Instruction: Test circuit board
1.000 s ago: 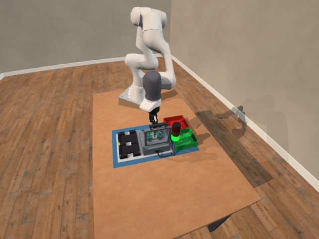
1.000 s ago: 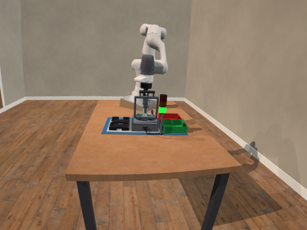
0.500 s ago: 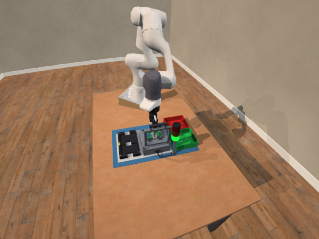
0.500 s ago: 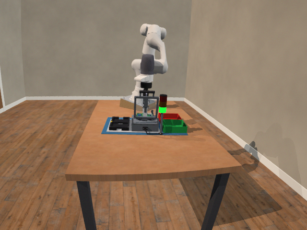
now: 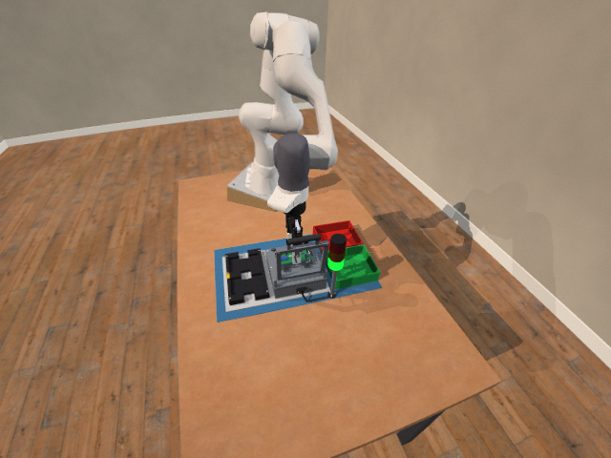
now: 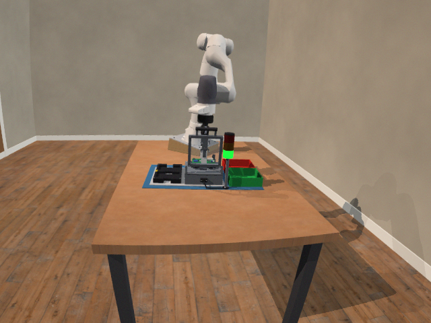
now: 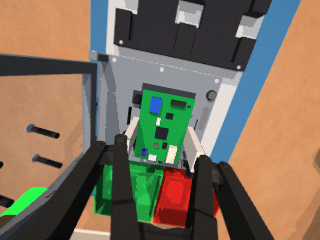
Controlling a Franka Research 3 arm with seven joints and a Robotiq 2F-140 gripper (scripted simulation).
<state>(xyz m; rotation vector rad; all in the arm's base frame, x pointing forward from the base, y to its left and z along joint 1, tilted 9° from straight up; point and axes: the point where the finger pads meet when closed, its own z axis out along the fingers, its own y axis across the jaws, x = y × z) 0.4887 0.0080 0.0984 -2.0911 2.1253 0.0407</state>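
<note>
Close in, the gripper [image 7: 162, 140] has its black, jointed fingers about half spread, and their pale flat pads [image 7: 194, 145] press both long edges of the circuit board [image 7: 162, 120], gripping it. That glossy green rectangle, studded with black chips and one blue block, sits over the tester's matte grey plate [image 7: 220, 110]; whether it rests on the pins cannot be told. Beside it the lid [image 7: 50, 65], a dark frame around a clear pane, stands upright. Beyond lies the black tray [image 7: 200, 40] with blocky pockets. Farther off, the cylindrical signal tower [image 5: 336, 256] glows green.
</note>
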